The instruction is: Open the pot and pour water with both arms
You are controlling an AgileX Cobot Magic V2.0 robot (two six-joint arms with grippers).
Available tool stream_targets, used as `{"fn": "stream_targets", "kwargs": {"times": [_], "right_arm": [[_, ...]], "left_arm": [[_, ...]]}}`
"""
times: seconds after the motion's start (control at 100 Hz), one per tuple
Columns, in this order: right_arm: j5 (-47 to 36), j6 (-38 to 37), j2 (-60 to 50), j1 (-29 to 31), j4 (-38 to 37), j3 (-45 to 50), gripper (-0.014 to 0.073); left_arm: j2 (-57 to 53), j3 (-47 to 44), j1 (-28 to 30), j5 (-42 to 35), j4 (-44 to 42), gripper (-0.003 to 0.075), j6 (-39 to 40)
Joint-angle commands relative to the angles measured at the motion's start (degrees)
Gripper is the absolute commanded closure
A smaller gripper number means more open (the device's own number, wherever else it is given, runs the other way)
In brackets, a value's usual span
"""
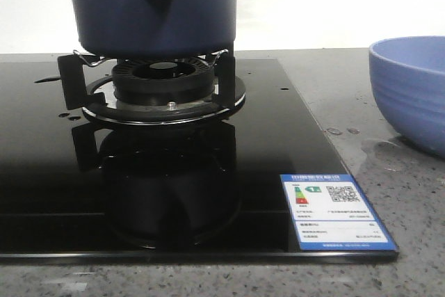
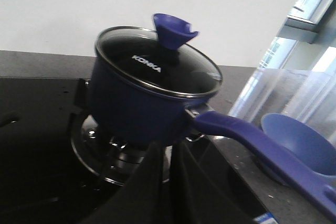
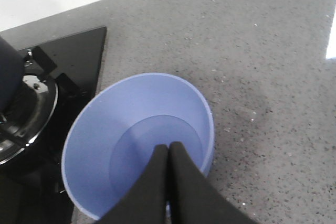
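Note:
The dark navy pot (image 1: 153, 26) stands on the gas burner (image 1: 163, 81), its handle stub pointing at the front camera. In the left wrist view the pot (image 2: 142, 108) carries a glass lid (image 2: 157, 69) with a blue knob (image 2: 173, 31), and its long blue handle (image 2: 262, 153) reaches toward the bowl. My left gripper (image 2: 169, 148) is shut and empty, held up and back from the pot. My right gripper (image 3: 169, 148) is shut and empty above the periwinkle bowl (image 3: 94, 145). Neither gripper shows in the front view.
The black glass hob (image 1: 42, 172) has an energy label (image 1: 337, 210) at its near right corner. The bowl (image 1: 414, 95) stands on the speckled grey counter (image 3: 252, 51) right of the hob. A few water drops (image 1: 344, 131) lie near the bowl.

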State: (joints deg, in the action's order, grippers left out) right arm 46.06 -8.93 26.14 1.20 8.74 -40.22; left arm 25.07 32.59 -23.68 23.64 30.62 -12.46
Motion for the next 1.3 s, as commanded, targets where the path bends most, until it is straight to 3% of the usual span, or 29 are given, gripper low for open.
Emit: {"fn": "stream_targets", "kwargs": {"times": [0.0,0.48,0.55,0.7,0.77,1.09,1.21,1.29], "right_arm": [[-3.39,0.79,1.09,-0.61,0.47,-2.13,0.0657],[-3.39,0.79,1.29,-0.83,0.47,-2.13,0.0657],[-3.39,0.79,1.29,-0.83,0.47,-2.13,0.0657],[-3.39,0.79,1.29,-0.83,0.57,-2.13,0.0657],[-3.39,0.79,1.29,-0.83,0.68,-2.13,0.0657],[-3.28,0.79,1.29,-0.83,1.24,-2.13,0.0657],[-3.28,0.79,1.29,-0.83,1.70,-2.13,0.0657],[-3.28,0.79,1.29,-0.83,1.83,-2.13,0.0657]], "left_arm": [[1.50,4.43,-3.12,-1.83,2.27,0.0739,-1.26],[3.80,13.96,-18.91,-3.17,4.50,0.0722,-2.78],[3.80,14.22,-19.91,-3.60,4.37,0.0645,-2.78],[5.02,14.32,-20.40,-1.91,5.95,0.0350,-2.78],[6.38,14.32,-20.40,-0.03,8.87,0.0286,-2.78],[15.26,18.01,-20.40,7.25,25.63,0.0321,-2.90],[19.57,20.99,-20.40,14.46,30.67,0.0357,-5.92],[22.70,23.46,-20.30,23.34,34.74,0.0371,-12.80]]}}
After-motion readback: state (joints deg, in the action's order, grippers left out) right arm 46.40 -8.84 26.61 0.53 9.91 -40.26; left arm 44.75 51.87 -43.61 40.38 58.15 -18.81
